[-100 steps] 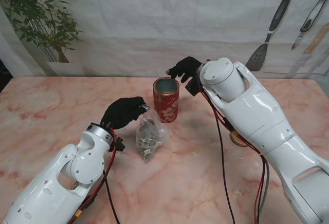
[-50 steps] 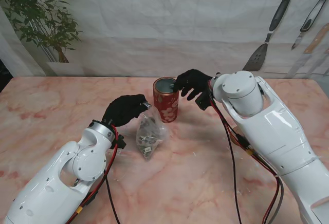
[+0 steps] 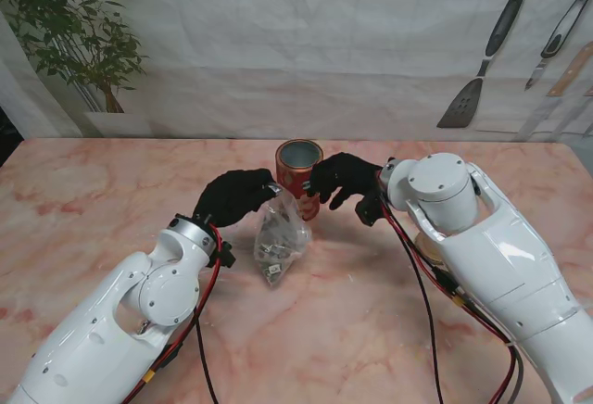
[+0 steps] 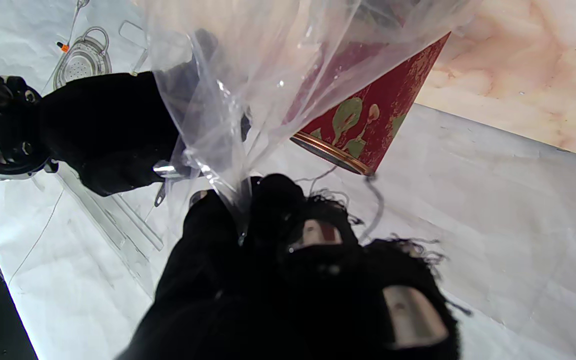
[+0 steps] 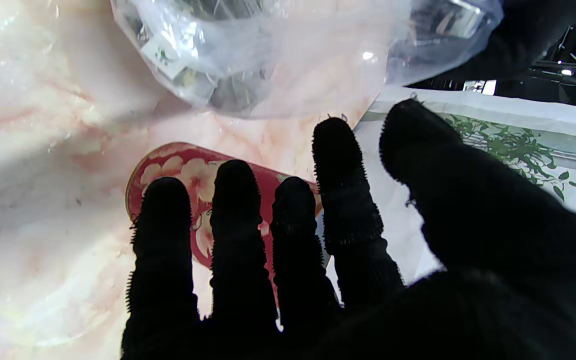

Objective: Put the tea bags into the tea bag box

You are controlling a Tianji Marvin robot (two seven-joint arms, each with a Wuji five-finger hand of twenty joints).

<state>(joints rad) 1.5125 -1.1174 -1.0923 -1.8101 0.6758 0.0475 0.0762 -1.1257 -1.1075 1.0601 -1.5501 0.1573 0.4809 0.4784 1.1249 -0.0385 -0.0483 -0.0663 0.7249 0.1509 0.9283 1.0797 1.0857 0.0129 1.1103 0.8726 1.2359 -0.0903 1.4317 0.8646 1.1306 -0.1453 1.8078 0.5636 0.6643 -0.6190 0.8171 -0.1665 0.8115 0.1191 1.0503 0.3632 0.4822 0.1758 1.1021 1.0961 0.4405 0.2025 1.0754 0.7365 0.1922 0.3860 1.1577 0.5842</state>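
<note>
Since the frame a second back, the right hand (image 3: 341, 180) has swung from behind the tin round to its right side and dropped lower, and the left hand (image 3: 236, 195) has carried the bag a bit closer to the tin. So now the left hand is pinching the top of the clear plastic bag (image 3: 281, 241), with the film bunched between thumb and fingers in the left wrist view (image 4: 228, 150). Its lower end looks like it's resting on the marble table (image 3: 389, 330), but I can't say for sure. You can see the tea bags (image 5: 178, 65) lumped inside it from the right wrist camera. The red flowered tea bag box (image 3: 299, 167) stands upright just behind the bag, open top, lid off. The right hand's fingers (image 5: 233, 200) are straight and slightly apart, right beside the tin's wall, holding nothing; can't tell whether they're actually touching it.
</note>
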